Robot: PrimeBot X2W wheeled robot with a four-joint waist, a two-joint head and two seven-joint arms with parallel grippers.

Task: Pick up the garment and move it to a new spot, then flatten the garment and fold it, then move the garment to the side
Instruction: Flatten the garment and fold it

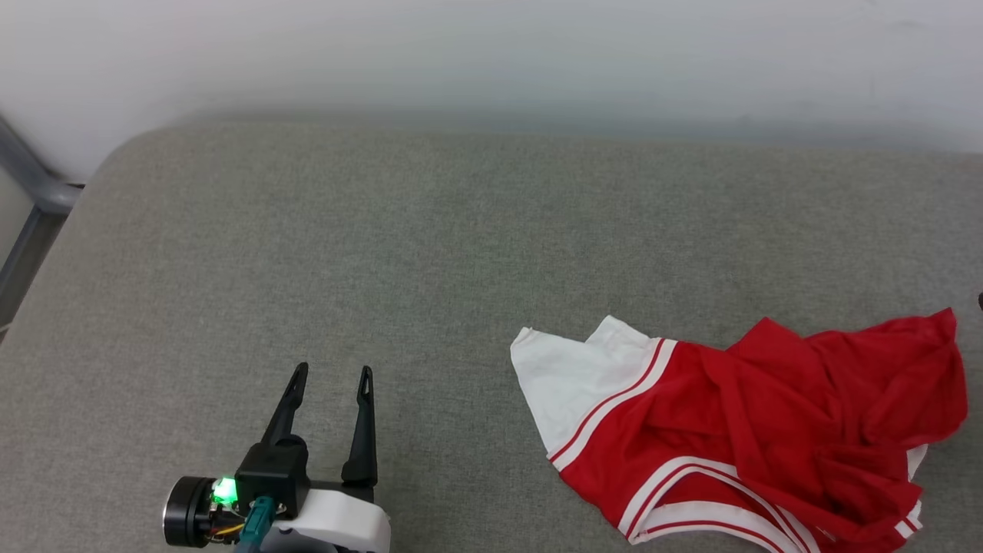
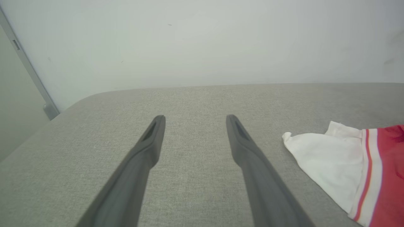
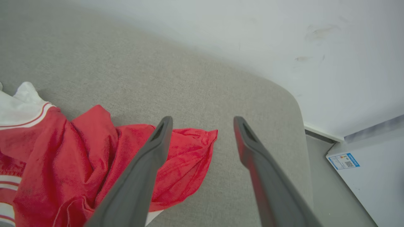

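Observation:
The garment [image 1: 752,430], a red T-shirt with white sleeves and striped trim, lies crumpled on the grey padded surface [image 1: 430,253] at the lower right. Its white sleeve [image 2: 328,160] shows to the right of my left gripper [image 2: 195,121], which stands open over bare fabric. In the head view the left gripper [image 1: 332,380] is at the lower left, well apart from the shirt. My right gripper [image 3: 203,124] is open above the shirt's far red corner [image 3: 192,151], with nothing between its fingers.
A white wall [image 1: 491,54] runs behind the padded surface. A grey metal frame [image 1: 31,184] stands at the far left. Past the surface's rounded right edge are the floor and a pale box with a blue label [image 3: 369,167]. Bare padding spreads left of the shirt.

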